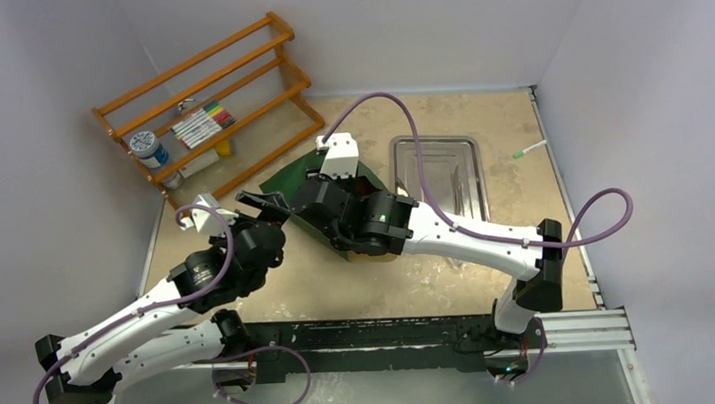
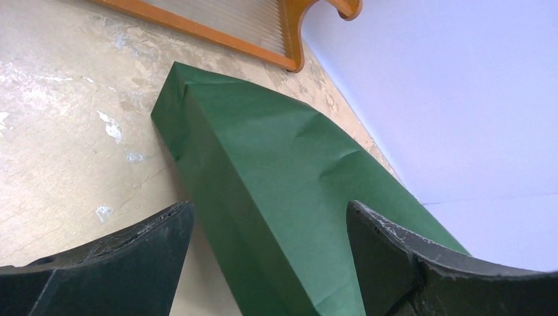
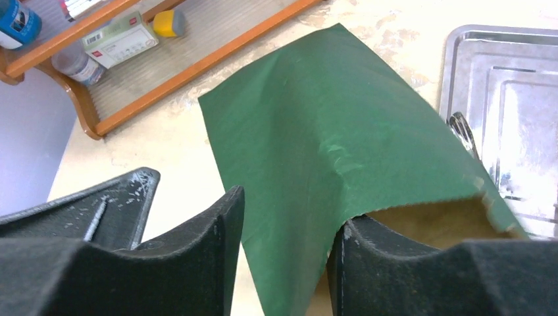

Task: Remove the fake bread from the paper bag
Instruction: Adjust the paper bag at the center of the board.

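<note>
**A:** From above, where does the work sit?

**B:** The paper bag (image 1: 291,173) lies flat mid-bench, toward the far edge. It is between the wooden rack (image 1: 189,66) in the far left corner and the metal tray (image 1: 421,167) on its right. The right arm (image 1: 464,234) covers much of it, and the left pincer (image 1: 265,204) hovers just beside its left side. No fake bread shows anywhere, so I take it to be inside.

**A:** And the left wrist?

**B:** That pincer is spread wide and holds nothing, with the bag's closed end ahead in line with the gap. I'd have it pin that end so the bag can't slide.

**A:** Right wrist?

**B:** The right pincer (image 3: 289,210) is partly open, astride the bag's upper wall at the brown-lined mouth, which faces the tray. One finger is outside and one is at the opening. A sliver of bench shows between the paper and the outer finger, so I judge it not yet clamped. It should close squarely on the lip alone, then lift gently, because thin paper creases or tears if yanked.
</note>
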Controlling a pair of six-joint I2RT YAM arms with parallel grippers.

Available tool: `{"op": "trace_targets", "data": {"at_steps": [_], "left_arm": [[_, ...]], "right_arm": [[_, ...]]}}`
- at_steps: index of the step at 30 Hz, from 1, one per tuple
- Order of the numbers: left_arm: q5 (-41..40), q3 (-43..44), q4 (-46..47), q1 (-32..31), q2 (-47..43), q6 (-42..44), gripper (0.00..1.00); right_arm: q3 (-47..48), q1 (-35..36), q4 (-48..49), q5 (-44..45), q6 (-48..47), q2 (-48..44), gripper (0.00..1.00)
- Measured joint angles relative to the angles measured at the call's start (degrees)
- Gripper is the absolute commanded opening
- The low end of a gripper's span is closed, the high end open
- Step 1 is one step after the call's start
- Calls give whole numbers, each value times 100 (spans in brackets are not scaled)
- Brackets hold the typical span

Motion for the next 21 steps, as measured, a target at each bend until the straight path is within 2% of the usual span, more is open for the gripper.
{"op": "trace_targets", "data": {"at_steps": [14,21], "left_arm": [[221,317,807,0,413,1073,88],[927,-365,2212,0,-341,2203,88]], "right_arm": [[-614,-35,-66,-216,365,-160,52],[-859,-199,0,-457,490,-391,53]]}}
